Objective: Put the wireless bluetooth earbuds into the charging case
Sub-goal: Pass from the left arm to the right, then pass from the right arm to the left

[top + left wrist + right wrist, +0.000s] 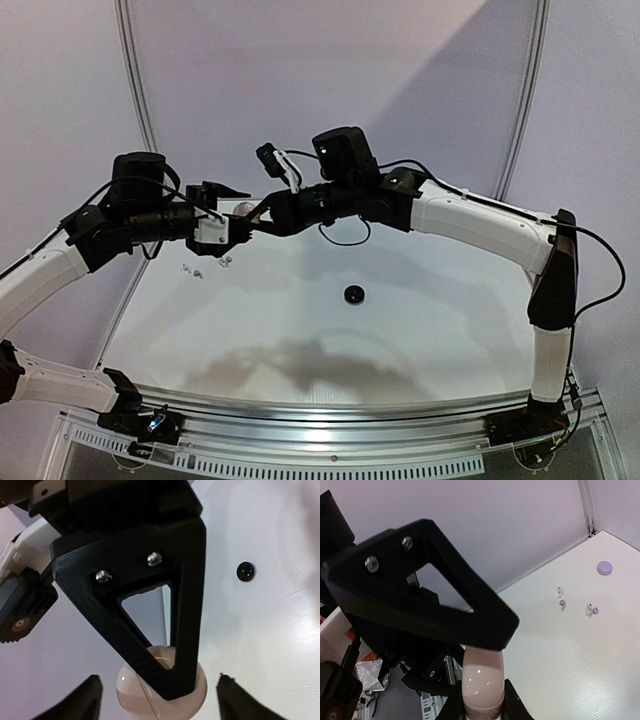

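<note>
The charging case (243, 208), a pale pink rounded puck, hangs in the air over the far left of the table where both arms meet. My right gripper (482, 711) is shut on the case (482, 677), one finger on each side. In the left wrist view the case (132, 690) sits between my left gripper's (157, 699) fingertips (85, 702), which stand apart from it, open. The right gripper's black triangular finger crosses in front. Tiny pale and lavender earbuds (561, 597) lie loose on the table, with another pair (590, 611) close by; from above the earbuds (190, 270) lie below the left gripper (232, 228).
A small round black puck (353, 294) lies near the table's middle, also in the left wrist view (245, 571). A lavender puck (604, 568) rests near the table's far edge. The white table (400, 340) ends at a rail at the front.
</note>
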Controlling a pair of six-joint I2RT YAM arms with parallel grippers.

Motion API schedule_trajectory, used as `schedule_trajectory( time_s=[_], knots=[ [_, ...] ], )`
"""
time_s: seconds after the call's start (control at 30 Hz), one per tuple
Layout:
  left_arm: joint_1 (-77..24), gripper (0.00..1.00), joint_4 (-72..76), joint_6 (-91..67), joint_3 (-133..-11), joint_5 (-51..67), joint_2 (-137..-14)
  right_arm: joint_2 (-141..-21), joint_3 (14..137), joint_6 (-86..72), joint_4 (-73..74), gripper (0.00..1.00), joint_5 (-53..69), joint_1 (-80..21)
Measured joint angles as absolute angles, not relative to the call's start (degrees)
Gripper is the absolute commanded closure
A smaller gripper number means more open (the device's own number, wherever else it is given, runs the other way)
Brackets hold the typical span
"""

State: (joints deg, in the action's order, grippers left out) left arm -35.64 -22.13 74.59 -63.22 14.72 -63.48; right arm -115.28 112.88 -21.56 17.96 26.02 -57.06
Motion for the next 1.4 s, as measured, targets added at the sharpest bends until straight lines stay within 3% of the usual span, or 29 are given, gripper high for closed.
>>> schedule_trajectory(
  time_s=[0.2, 0.33, 0.5, 0.67, 0.73, 0.8, 1.17, 1.4],
  knots=[
    [-34.94, 0.01, -24.56, 66.37, -63.61, 15.05, -63.29, -113.06, 108.47, -17.58, 16.56, 1.0, 25.15, -57.06],
    [-28.88, 0.01, -28.36, 51.07, -65.19, 25.52, -61.84, -107.35, 98.87, -13.93, 10.61, 1.0, 25.47, -57.06],
    [-22.65, 0.16, -21.17, 27.55, -59.68, 43.38, -55.31, -101.45, 92.88, -11.16, 0.6, 1.0, 27.4, -57.21],
    [-22.55, 0.25, -2.76, 5.41, -49.89, 55.0, -52.84, -100.57, 94.5, -8.56, -4.86, 1.0, 29.36, -58.19],
    [-22.55, 0.37, 2.46, -0.08, -48.42, 56.8, -54.04, -100.64, 95.13, -7.64, -5.85, 1.0, 29.74, -58.81],
    [-22.65, 0.45, 5.48, -3.57, -47.97, 57.47, -54.43, -100.71, 95.48, -6.85, -6.76, 1.0, 30.0, -59.31],
    [-24.21, 0.49, 16.91, -12.34, -47.97, 58.06, -55.09, -103.79, 98.74, -4.32, -7.97, 1.0, 30.59, -60.73],
    [-24.67, 0.62, 19.77, -14.39, -47.97, 58.02, -55.35, -103.79, 99.0, -3.49, -7.92, 1.0, 30.57, -60.77]
  ],
)
